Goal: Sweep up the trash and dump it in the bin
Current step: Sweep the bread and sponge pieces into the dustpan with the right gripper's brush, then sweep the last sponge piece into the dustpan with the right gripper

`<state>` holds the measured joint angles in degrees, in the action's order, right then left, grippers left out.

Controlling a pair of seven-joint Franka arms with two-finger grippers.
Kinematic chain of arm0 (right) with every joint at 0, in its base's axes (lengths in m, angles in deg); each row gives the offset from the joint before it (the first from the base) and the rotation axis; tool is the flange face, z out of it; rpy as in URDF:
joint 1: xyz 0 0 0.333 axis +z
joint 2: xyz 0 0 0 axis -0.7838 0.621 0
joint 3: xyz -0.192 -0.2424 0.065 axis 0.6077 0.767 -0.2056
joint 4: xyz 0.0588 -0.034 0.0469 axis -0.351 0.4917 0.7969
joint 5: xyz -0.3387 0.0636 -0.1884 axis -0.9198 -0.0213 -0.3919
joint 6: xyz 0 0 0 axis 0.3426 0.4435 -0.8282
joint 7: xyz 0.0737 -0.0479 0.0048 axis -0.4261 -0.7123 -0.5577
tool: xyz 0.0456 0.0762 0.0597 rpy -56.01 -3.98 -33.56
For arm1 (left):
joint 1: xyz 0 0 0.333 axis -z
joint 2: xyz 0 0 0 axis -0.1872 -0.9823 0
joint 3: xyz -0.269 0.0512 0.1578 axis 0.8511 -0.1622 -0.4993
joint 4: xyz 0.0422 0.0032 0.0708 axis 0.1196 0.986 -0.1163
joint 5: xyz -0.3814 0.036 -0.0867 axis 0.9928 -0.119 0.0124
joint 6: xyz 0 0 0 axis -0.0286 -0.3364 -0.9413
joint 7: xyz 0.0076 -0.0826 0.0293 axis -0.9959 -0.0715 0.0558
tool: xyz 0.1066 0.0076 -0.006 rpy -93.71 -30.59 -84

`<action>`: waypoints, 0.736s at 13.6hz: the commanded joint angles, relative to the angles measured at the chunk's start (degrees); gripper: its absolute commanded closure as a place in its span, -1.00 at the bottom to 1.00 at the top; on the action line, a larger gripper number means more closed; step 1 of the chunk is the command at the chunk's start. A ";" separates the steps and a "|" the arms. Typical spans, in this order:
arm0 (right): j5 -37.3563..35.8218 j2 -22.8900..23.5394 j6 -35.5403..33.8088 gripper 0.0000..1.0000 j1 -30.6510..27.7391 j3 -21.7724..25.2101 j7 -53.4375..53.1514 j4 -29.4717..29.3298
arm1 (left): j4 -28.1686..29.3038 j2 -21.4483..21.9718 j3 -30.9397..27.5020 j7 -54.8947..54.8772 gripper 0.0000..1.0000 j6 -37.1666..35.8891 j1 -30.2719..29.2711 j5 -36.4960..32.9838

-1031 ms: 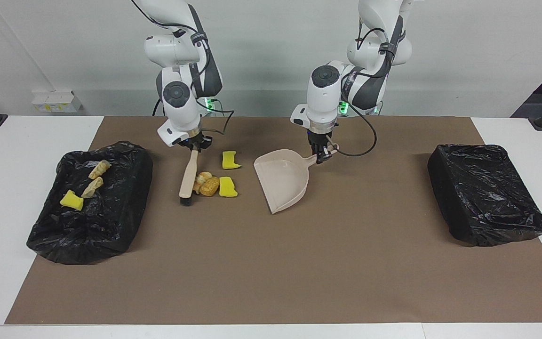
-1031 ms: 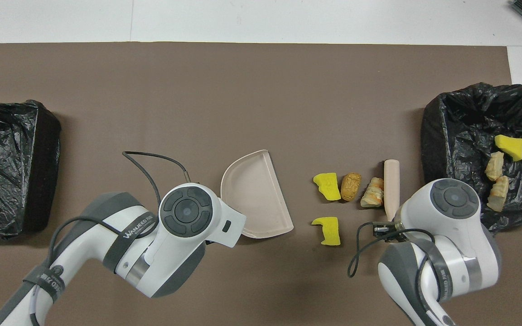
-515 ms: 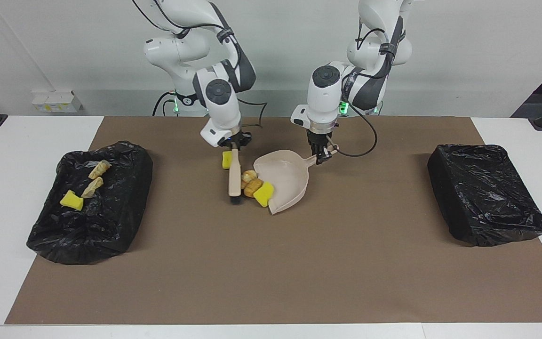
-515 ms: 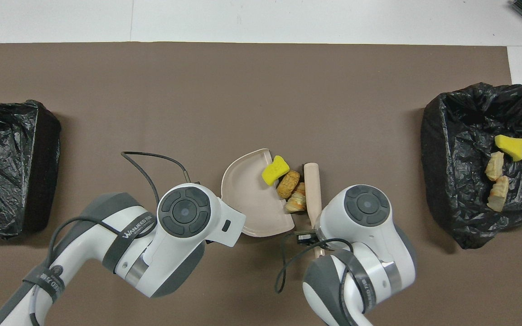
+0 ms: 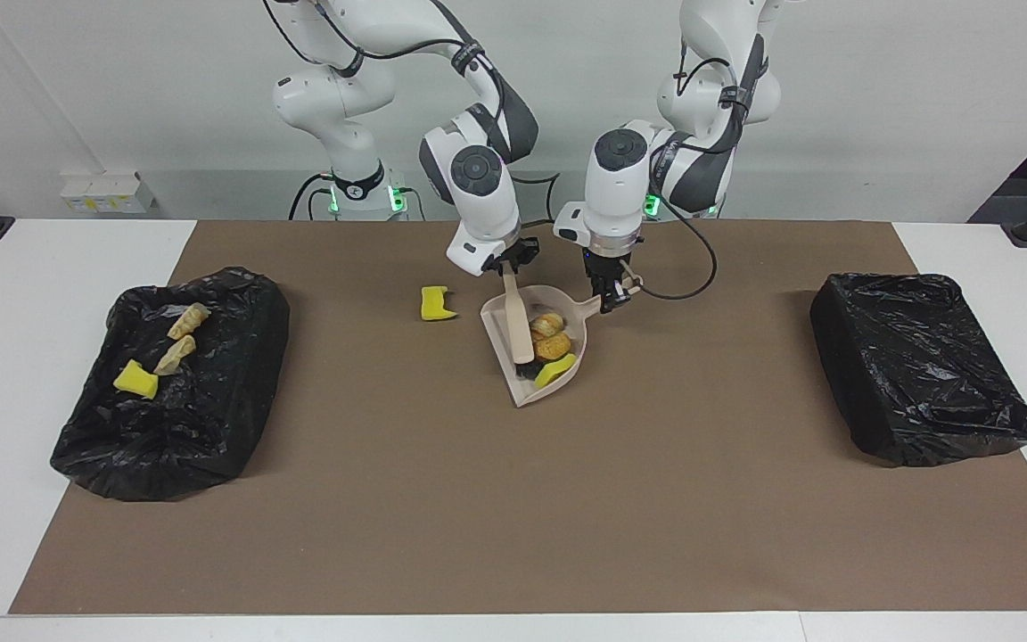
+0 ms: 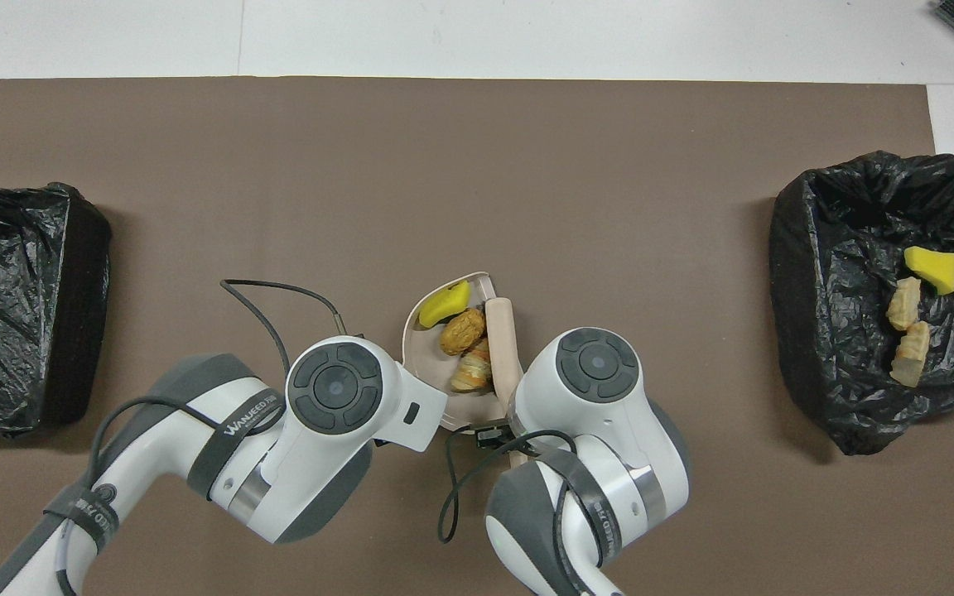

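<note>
Yellow sponge [image 5: 554,370] and two bread lumps [image 5: 548,328] sit in the dustpan [image 5: 503,328], light and soft; right pincer [image 5: 508,267] clamped on the brush [image 5: 518,332], left pincer [image 5: 612,298] on the pan handle; one sponge scrap [image 5: 434,303] waits on the surface.

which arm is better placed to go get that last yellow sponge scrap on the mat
Right. The right gripper holds the brush, and the sponge scrap lies beside it toward the right arm's end. The left gripper grips the dustpan.
</note>
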<state>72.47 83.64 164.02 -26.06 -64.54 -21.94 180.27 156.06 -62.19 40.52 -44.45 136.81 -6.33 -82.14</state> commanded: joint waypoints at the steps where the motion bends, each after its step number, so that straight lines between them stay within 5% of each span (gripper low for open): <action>1: 0.73 -4.88 -7.52 1.00 -3.83 0.18 -0.31 0.84 | 1.39 1.00 -0.19 -0.37 1.00 1.80 -0.32 0.87; 4: -0.50 -10.32 -13.25 1.00 -8.14 0.27 -3.10 4.17 | 1.22 0.65 -0.19 -0.54 1.00 3.03 -0.50 0.87; 10: -3.76 -21.40 -13.87 1.00 -8.06 0.00 -23.48 18.92 | 1.57 0.74 -0.19 -1.16 1.00 2.86 -0.68 0.87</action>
<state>69.62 68.31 149.50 -33.92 -64.06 -39.88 192.75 156.26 -62.31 40.51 -44.74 138.07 -6.63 -82.02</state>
